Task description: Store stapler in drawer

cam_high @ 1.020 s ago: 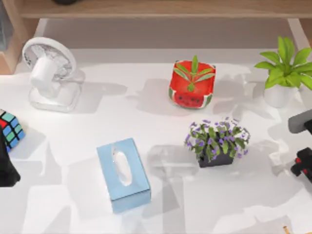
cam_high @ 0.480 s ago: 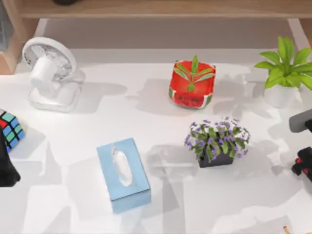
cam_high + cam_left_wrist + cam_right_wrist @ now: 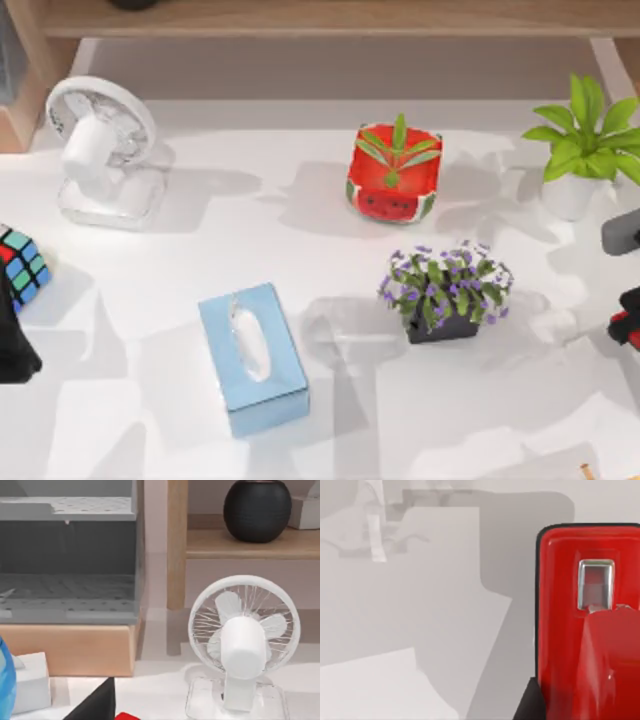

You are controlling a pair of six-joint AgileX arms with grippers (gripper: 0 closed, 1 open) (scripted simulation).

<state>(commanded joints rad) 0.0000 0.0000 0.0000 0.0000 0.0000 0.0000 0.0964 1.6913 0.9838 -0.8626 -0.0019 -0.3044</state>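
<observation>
The stapler (image 3: 590,625) is glossy red with a black edge and a small metal window. It looms close in the right wrist view, over the white tabletop and its own shadow. My right gripper (image 3: 630,322) shows as a black and red bit at the table's right edge, below a grey part of the arm (image 3: 622,232). It holds the stapler. A grey drawer unit (image 3: 67,565) on a wooden base stands beside the wooden shelf in the left wrist view. My left gripper (image 3: 12,350) sits parked at the left edge.
On the table are a white fan (image 3: 100,150), a colour cube (image 3: 20,265), a blue tissue box (image 3: 252,357), a red watermelon pot (image 3: 393,180), purple flowers (image 3: 445,290) and a green plant (image 3: 585,150). A black vase (image 3: 257,510) stands on the shelf.
The right arm's parts at the right edge have slid further right, partly out of the top view, and the shadows near them have shifted. The left arm has not moved.
</observation>
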